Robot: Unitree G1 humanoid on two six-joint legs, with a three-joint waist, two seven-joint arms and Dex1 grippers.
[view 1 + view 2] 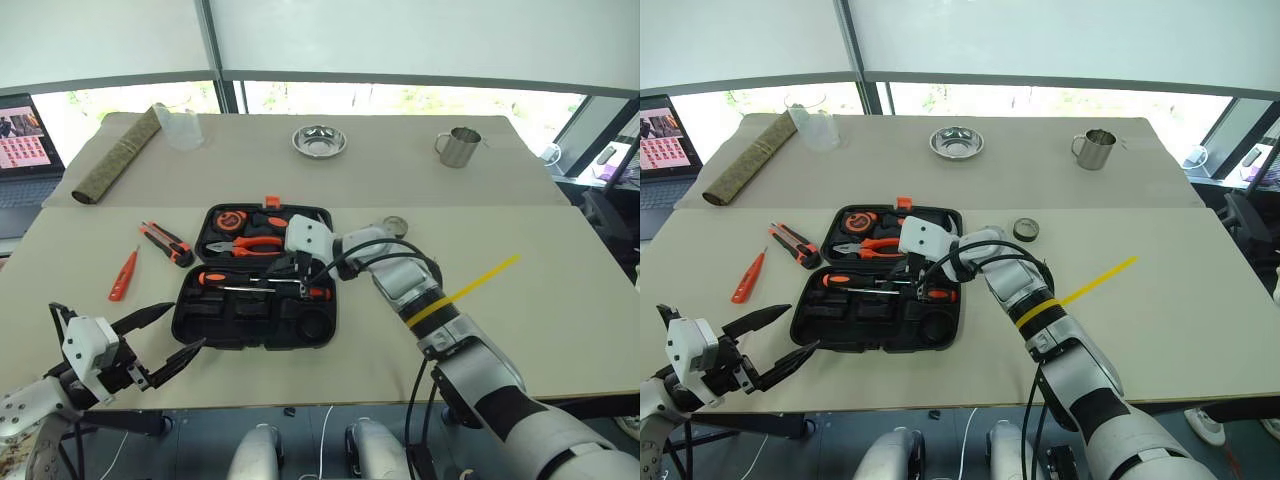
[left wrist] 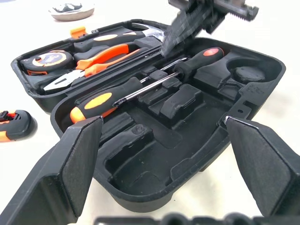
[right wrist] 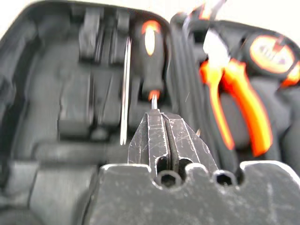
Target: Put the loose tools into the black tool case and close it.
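Black moulded plastic makes up the tool case (image 1: pixel 256 300), which lies open at the centre of the head view on the tan table (image 1: pixel 540 260); it looks stiff and light, and its lid half would best be taken by the far rim to fold it shut. Two black-and-orange screwdrivers (image 1: pixel 262 284) already lie across its near half: slim, rigid, with rubbery handles that should grip well at the thick middle. The right gripper (image 1: pixel 300 277) hangs just over them, its fingers pressed together with nothing visibly between them, the tips at or beside the shaft of one driver. Left of the case, well apart from that pincer, lie the utility knife (image 1: pixel 166 243) and the small orange screwdriver (image 1: pixel 123 274), both light, hard and easily nudged. The tape roll (image 1: pixel 1026 230) sits right of the case, behind the right arm. The left gripper (image 1: pixel 150 346) hovers at lower left with fingers spread wide, empty, just short of the case's near corner.
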